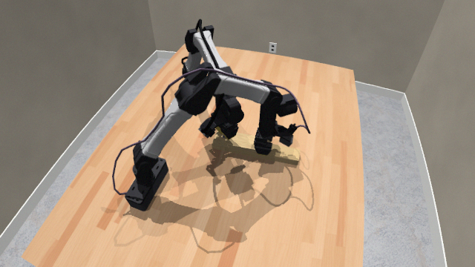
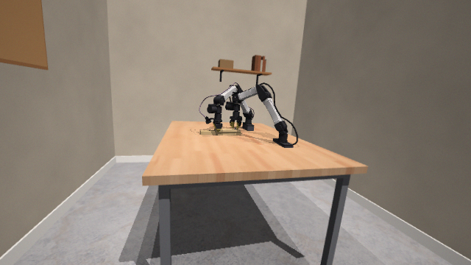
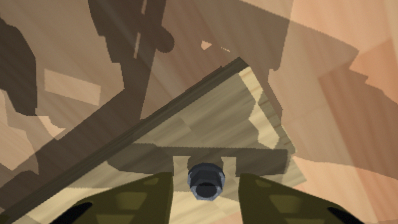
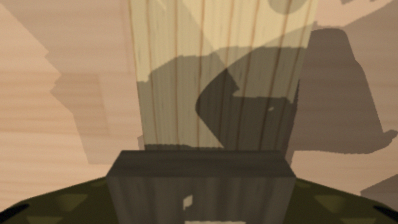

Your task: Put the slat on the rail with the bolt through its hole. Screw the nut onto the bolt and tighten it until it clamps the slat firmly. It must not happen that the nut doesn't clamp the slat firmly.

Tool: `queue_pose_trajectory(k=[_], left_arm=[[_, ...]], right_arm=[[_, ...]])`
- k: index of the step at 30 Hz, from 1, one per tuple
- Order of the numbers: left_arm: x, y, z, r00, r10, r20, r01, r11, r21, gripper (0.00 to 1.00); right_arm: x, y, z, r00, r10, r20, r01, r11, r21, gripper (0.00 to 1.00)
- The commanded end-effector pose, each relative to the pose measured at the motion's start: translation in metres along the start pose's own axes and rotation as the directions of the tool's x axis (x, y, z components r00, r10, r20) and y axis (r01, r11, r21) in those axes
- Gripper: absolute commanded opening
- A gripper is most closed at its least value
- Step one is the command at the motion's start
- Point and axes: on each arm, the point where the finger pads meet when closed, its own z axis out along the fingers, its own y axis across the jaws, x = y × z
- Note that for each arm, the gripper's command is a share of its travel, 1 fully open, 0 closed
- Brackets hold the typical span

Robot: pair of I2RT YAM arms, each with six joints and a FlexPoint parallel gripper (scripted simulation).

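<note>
The pale wooden rail (image 4: 225, 30) (image 1: 291, 153) lies on the table. The wooden slat (image 4: 201, 162) (image 3: 210, 117) lies along it; the two are hard to tell apart in the top and exterior views. The dark grey nut (image 3: 206, 175) stands above the slat near its end, with a dark round centre; how much of the bolt is inside it and whether the nut touches the slat cannot be told. My left gripper (image 3: 205, 181) (image 1: 219, 131) is open around the nut, with a gap on each side. My right gripper (image 4: 200, 182) is shut on the slat's other end.
Both arms reach over the rail from the same side of the table (image 1: 297, 222) and their wrists stand close together. Loose cables loop beside the near arm. The arms' shadows darken the wood and the tabletop around it.
</note>
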Motion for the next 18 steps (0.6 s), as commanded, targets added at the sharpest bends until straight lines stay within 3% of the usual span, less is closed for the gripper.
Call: queue_pose_trajectory(k=[1, 3, 5, 6, 9, 18], left_arm=[[-0.0001, 0.0025, -0.0099, 0.94, -0.341, 0.006, 0.341, 0.94, -0.017, 0.36], [-0.0001, 0.0025, -0.0103, 0.895, -0.446, 0.009, 0.447, 0.895, -0.016, 0.36], [-0.0001, 0.0025, -0.0103, 0.895, -0.446, 0.009, 0.447, 0.895, -0.016, 0.36], [-0.0001, 0.0025, -0.0105, 0.821, -0.571, 0.01, 0.571, 0.821, -0.016, 0.36], [-0.0002, 0.0025, -0.0113, 0.709, -0.705, 0.014, 0.705, 0.709, -0.013, 0.36], [-0.0003, 0.0024, -0.013, 0.263, -0.965, 0.02, 0.965, 0.263, -0.004, 0.36]], right_arm=[[-0.0027, 0.0015, -0.0053, 1.0, 0.003, 0.013, -0.003, 1.0, -0.01, 0.67], [-0.0027, 0.0015, -0.0053, 1.0, 0.003, 0.013, -0.003, 1.0, -0.01, 0.67], [-0.0027, 0.0015, -0.0053, 1.0, 0.003, 0.013, -0.003, 1.0, -0.01, 0.67], [-0.0027, 0.0015, -0.0053, 1.0, 0.003, 0.013, -0.003, 1.0, -0.01, 0.67], [-0.0027, 0.0015, -0.0053, 1.0, 0.003, 0.013, -0.003, 1.0, -0.01, 0.67], [-0.0027, 0.0015, -0.0053, 1.0, 0.003, 0.013, -0.003, 1.0, -0.01, 0.67]])
